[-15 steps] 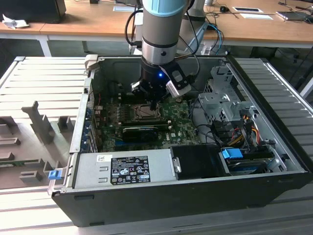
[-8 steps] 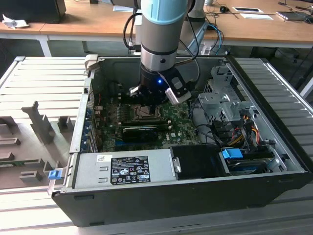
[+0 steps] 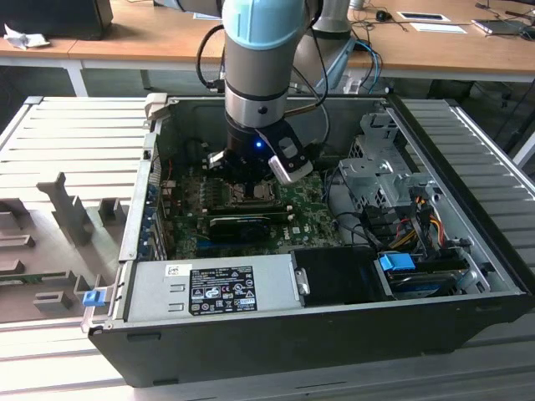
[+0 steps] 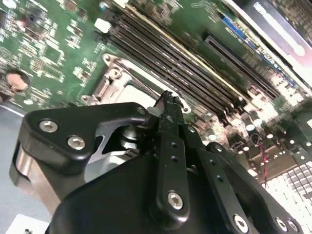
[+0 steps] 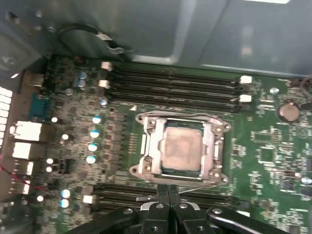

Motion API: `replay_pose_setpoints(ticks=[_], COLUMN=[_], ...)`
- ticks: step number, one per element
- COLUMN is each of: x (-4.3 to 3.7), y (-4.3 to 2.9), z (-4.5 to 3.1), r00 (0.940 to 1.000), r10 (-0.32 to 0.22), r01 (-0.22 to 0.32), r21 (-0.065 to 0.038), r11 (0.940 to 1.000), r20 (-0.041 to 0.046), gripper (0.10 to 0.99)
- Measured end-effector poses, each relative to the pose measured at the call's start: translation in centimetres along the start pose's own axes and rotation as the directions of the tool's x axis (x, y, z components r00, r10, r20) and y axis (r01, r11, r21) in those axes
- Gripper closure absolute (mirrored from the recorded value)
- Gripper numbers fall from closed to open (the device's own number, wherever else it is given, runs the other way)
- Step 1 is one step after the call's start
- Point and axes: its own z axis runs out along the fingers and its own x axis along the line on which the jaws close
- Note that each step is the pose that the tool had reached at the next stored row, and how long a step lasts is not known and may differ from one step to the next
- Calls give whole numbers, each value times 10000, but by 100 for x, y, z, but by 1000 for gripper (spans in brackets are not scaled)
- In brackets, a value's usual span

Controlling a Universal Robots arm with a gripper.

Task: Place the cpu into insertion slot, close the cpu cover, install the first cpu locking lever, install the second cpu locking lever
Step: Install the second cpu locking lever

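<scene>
Wooden desks [image 3: 167,38] along back — papers [image 3: 435,21] on top; grey slatted metal table [image 3: 71,142] underneath, evenly lit.

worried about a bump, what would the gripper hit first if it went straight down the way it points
Probably the edge of the cpu cover, closed over the cpu, or the motherboard beside it. The shut gripper hangs at that edge; depth is unclear.

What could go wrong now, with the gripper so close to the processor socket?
1. The gripper hangs at the edge of the metal cover, which lies flat over the chip. A slip there might scratch the green board.
2. Its shut fingers are right beside the long black memory slots and could catch on them.
3. A thin wire lever lies near the fingertips and may bend if it is pushed wrongly.
</scene>
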Motion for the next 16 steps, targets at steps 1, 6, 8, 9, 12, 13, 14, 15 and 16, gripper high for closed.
replay_pose_setpoints(ticks=[1,6,8,9,12,13,14,15,16], x=[21,35,64,78,107,112,127,143,155], y=[-5,-23,-34,-57,-103,-114,-122,-128,-132], z=[41,166,187,186,181,180,179,177,177], r00=[10000,10000,10000,10000,9999,9999,9998,9998,9998], r10=[-19,-73,-91,-91,-120,-157,-165,-165,-164], r01=[19,73,91,92,125,162,170,170,169], r21=[-1,-11,-199,-406,-826,-828,-837,-850,-869], r11=[10000,10000,9998,9991,9965,9964,9963,9962,9961], r20=[-3,-11,5,28,71,66,65,66,68], gripper=[980,980,980,980,980,980,980,980,980])
